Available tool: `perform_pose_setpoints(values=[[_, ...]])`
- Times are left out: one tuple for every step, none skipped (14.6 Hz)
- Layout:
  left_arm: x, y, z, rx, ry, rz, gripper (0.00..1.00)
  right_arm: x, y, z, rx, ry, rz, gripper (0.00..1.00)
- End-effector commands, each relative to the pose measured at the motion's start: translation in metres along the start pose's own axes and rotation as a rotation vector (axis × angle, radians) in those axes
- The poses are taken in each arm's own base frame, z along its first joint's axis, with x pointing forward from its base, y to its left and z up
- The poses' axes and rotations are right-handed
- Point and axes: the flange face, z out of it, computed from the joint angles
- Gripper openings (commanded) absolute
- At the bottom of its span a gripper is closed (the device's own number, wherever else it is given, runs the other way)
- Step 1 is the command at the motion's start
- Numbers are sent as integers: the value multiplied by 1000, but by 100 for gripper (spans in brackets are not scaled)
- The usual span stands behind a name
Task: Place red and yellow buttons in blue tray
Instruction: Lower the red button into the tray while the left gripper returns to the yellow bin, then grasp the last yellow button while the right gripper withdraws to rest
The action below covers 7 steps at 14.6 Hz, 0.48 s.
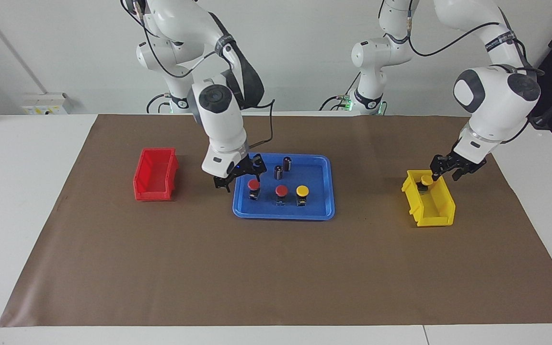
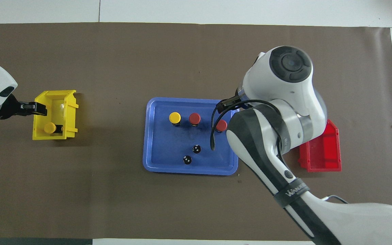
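Centrally, blue tray [image 1: 325, 165] rim below wide right end effector [image 1: 238, 177]; left end effector [image 1: 443, 171], width unclear, over yellow bin [image 1: 441, 211].

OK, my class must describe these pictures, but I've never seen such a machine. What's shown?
Two white robot arms, each ending in a two-fingered hand. One picture faces them from across the table; the other looks down from above their end, so sides swap. A blue tray holds two red buttons, a yellow button and two dark cylinders. A red bin stands toward the right arm's end; a yellow bin toward the left arm's holds a second yellow button. The right hand, open and empty, hovers over the tray's edge; the left hand is still well above that bin's button.
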Motion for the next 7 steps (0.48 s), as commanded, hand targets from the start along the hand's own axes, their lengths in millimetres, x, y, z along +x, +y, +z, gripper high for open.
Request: perform_pose_setpoints(values=[[-14,3,19,14,4,-18,61,3,62,-52,-10,3,82,100],[-18,4,25,13,-3,-19,61,2,75,-62,-6,7,105,100],[-21,4,31,13,-4,-18,61,-3,83,-77,-4,13,118,100],[-24,4,36,13,-5,-18,61,-8,89,-88,-8,4,127,100],[-26,4,40,13,-4,-18,61,-15,107,-102,-15,8,157,100],[-29,4,45,13,-4,-19,61,-26,122,-119,-22,11,182,100],[-30,3,46,14,-2,-21,61,-41,138,-136,-38,1,201,100]])
